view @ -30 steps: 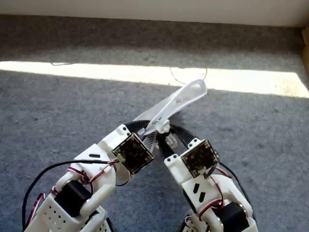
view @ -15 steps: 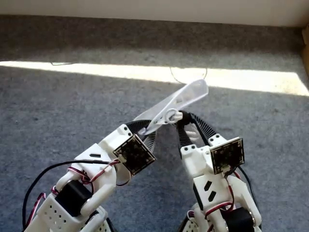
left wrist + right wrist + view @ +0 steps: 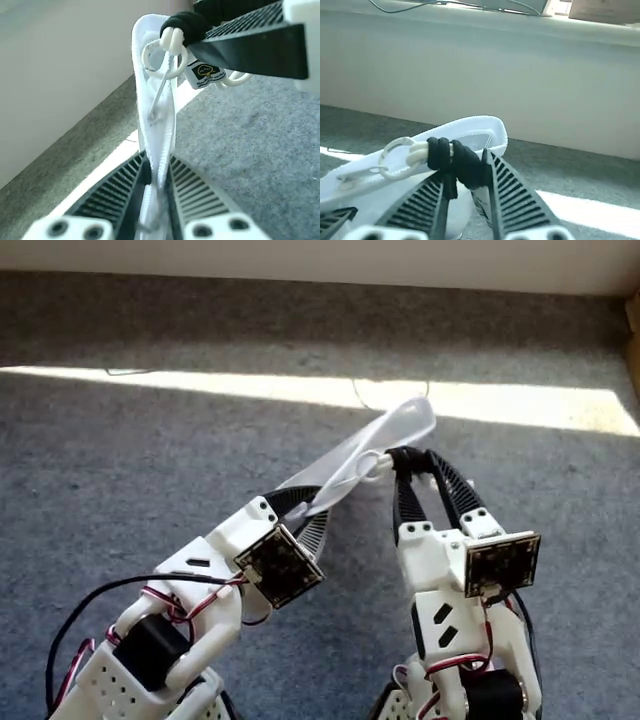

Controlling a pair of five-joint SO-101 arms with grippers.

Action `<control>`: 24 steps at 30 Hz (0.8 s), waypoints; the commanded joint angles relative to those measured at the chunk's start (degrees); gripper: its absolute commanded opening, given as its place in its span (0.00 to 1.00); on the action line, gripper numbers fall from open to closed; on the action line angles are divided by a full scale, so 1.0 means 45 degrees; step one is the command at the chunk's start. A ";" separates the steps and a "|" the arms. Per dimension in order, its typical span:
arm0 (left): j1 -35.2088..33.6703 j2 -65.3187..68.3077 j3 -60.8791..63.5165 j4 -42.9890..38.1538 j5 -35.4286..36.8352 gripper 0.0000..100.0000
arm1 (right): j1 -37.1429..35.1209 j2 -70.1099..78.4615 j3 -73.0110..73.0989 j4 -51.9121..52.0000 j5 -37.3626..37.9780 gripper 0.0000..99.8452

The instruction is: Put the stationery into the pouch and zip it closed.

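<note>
Left gripper (image 3: 159,167) clamps pouch (image 3: 141,95); right gripper (image 3: 465,169) pinches zipper cord (image 3: 451,151).

the pouch (image 3: 405,428) is translucent white, its ring (image 3: 147,54) white, the cord (image 3: 454,154) on it black. the fingers (image 3: 453,488) are black and ribbed, the carpet (image 3: 120,480) grey.

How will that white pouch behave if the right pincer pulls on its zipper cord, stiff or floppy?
Probably floppy: the pouch is thin, translucent and curves at its free end. Likely light, since the left pincer pinching one end and the right pincer on the black cord seem to hold it up. The knotted cord should resist slipping.
</note>
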 commanded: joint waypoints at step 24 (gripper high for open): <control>-0.0322 0.0010 0.0147 0.0332 -0.0078 0.01 | 0.1084 -0.0147 -0.1436 0.2452 -0.0156 0.25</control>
